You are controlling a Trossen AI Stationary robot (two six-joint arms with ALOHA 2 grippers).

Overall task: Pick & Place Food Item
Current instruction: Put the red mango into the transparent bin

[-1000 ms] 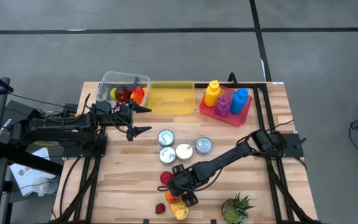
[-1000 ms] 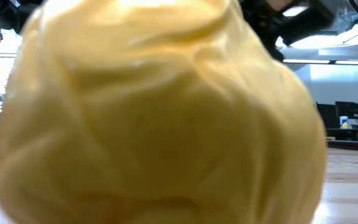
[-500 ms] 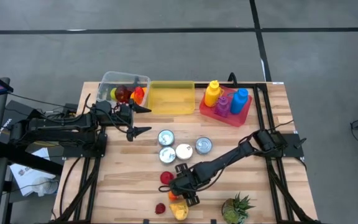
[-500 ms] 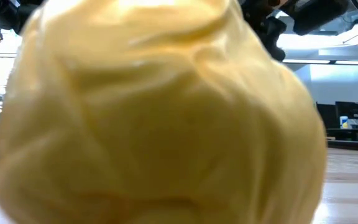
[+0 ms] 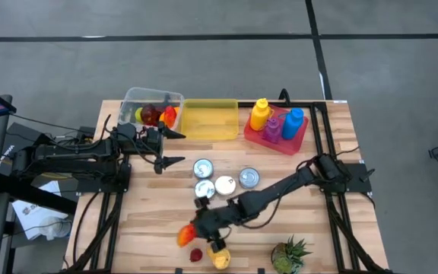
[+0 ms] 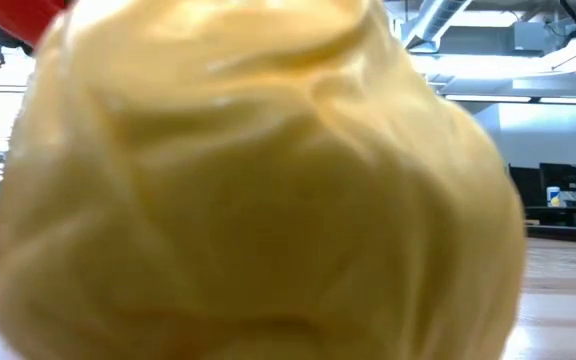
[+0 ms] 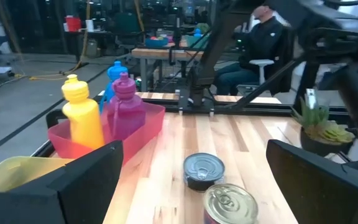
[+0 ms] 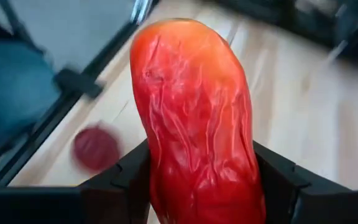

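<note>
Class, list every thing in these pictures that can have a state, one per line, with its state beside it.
right gripper: shut on the red-orange food item, over the table's front edge
left gripper: open, empty, beside the clear bin
clear bin: holds food items
yellow bin: nothing visible inside
three bottles: upright in the red tray
cans: upright, lids shut
yellow food item: lying on the table

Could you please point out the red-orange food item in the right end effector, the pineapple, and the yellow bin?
red-orange food item [image 8: 194, 118]: right wrist view, its middle.
pineapple [image 5: 289, 255]: high view, leafy crown.
yellow bin [image 5: 208, 134]: high view, near rim.
</note>
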